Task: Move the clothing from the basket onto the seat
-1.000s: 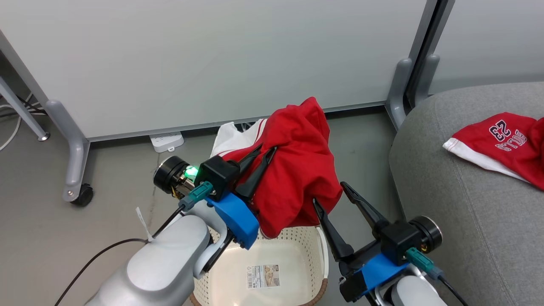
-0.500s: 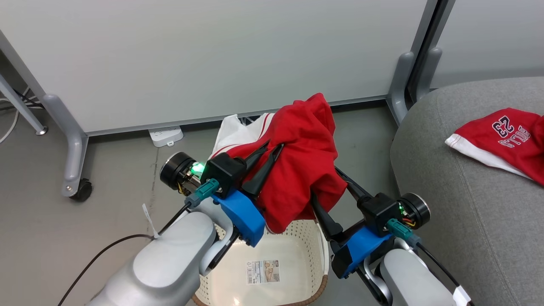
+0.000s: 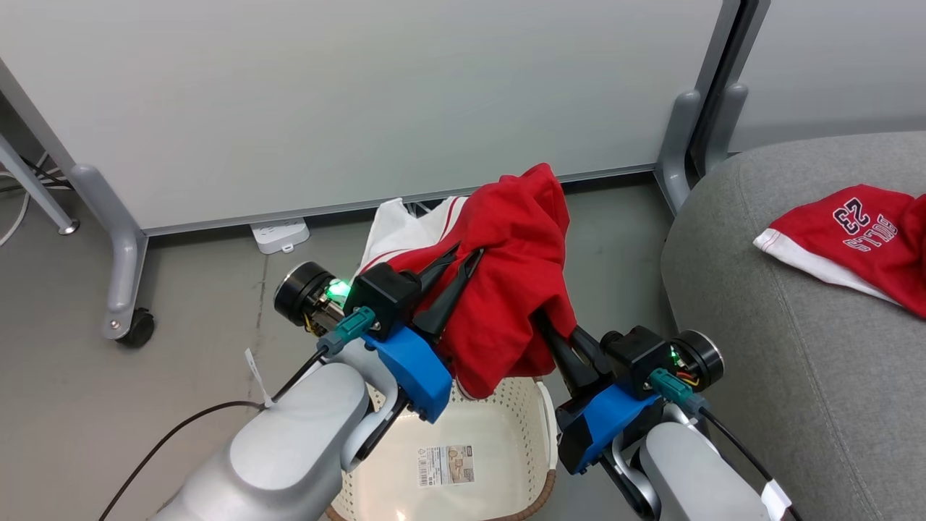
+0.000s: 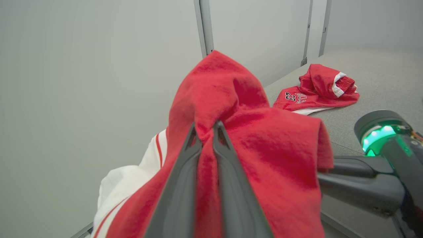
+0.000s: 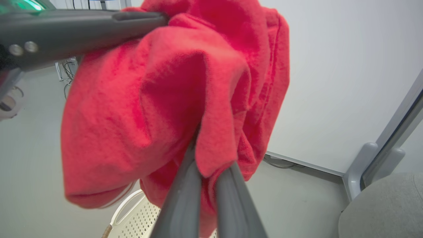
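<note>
left claw [image 3: 454, 269] is clenched on the red garment [image 3: 517, 239], and right claw [image 3: 544, 323] is clenched on its lower fold. it hangs over the basket [image 3: 539, 409]. the printed garment [image 3: 861, 239] lies on the seat [image 3: 781, 347], back from its rounded edge.

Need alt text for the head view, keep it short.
The left gripper and right gripper both clamp a crumpled red sports garment with white trim above a cream perforated plastic basket. At right, a second red garment printed "BULLS 23" lies on a large light-grey fabric seat.
</note>
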Robot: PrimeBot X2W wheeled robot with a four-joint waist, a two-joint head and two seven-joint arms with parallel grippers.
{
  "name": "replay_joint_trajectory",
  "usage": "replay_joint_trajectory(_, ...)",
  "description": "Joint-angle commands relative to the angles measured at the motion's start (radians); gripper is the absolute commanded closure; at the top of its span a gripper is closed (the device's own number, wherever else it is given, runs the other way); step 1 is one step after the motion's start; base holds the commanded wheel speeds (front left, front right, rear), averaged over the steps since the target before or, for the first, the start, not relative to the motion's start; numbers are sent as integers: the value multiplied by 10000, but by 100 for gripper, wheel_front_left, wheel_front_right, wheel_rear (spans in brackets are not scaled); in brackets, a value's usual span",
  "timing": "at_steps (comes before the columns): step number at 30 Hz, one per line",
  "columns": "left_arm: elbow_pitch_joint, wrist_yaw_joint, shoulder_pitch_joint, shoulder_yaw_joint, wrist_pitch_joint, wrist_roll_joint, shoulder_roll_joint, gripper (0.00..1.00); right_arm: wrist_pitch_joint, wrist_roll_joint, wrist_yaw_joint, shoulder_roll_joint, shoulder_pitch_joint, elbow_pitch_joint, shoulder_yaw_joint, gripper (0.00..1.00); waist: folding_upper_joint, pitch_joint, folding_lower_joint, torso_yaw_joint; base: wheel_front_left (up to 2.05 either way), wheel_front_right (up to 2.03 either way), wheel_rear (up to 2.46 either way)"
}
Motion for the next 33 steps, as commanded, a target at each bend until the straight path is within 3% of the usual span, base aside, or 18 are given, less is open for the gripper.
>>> replay_joint_trajectory(1, 26, -24, -15, 1, -80, -57, 29, 100, -3, 59, -9, 55, -31, 11, 9, 100, -1, -11, -1, -17, 0, 0, 0)
replay_joint_trajectory(10, 91, -19, 93, -40, -92, -88, 15, 100, -3, 71, -7, 73, 138, -48, 26, 100, -1, -121, -1, -67, 0, 0, 0)
replay_joint_trajectory(11, 98, 4, 94, -33, -94, -91, 12, 0, -3, 75, -9, 74, 156, -49, 29, 100, -1, -130, -1, -74, 0, 0, 0)
replay_joint_trajectory(24, 102, 116, -48, -27, -105, -97, 32, 0, -5, 146, -9, 14, 193, -128, -189, 100, -1, -2, -1, -148, 0, 0, 0)
replay_joint_trajectory(33, 78, 163, -14, -48, -119, -128, 109, 0, -4, 141, -7, -28, 96, -260, -578, 100, -1, 205, -1, -603, 0, 0, 0)
